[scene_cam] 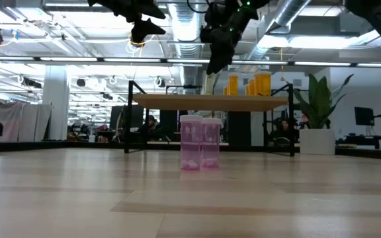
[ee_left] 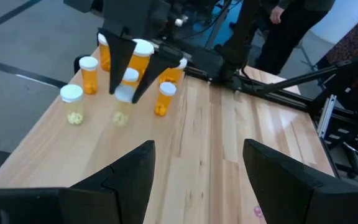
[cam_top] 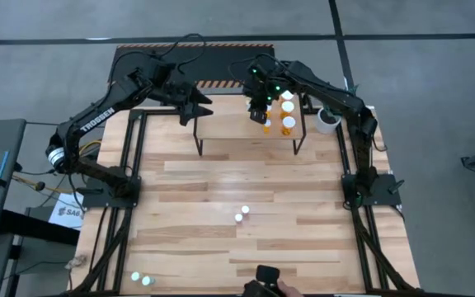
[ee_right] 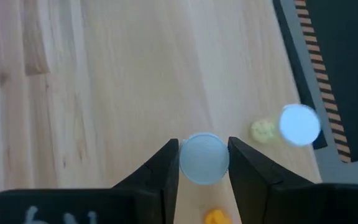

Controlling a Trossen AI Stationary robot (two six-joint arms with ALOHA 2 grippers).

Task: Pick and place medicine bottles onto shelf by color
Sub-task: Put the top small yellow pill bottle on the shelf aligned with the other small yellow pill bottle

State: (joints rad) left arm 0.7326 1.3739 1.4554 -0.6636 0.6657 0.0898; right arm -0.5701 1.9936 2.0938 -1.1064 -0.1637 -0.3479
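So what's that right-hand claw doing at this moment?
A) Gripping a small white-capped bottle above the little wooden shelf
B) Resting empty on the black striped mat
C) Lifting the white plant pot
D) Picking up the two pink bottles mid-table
A: the right wrist view shows the right gripper closed around a small white-capped bottle over the little wooden shelf, close to the orange bottles standing there.

Your right gripper (cam_top: 260, 115) hangs over the shelf (cam_top: 221, 132), orange bottles (cam_top: 288, 115) just at its 3 o'clock. 2 white-capped bottles (cam_top: 242, 214) sit mid-table at 6 o'clock. Your left gripper (cam_top: 195, 107) hovers near the shelf's 10 o'clock corner.
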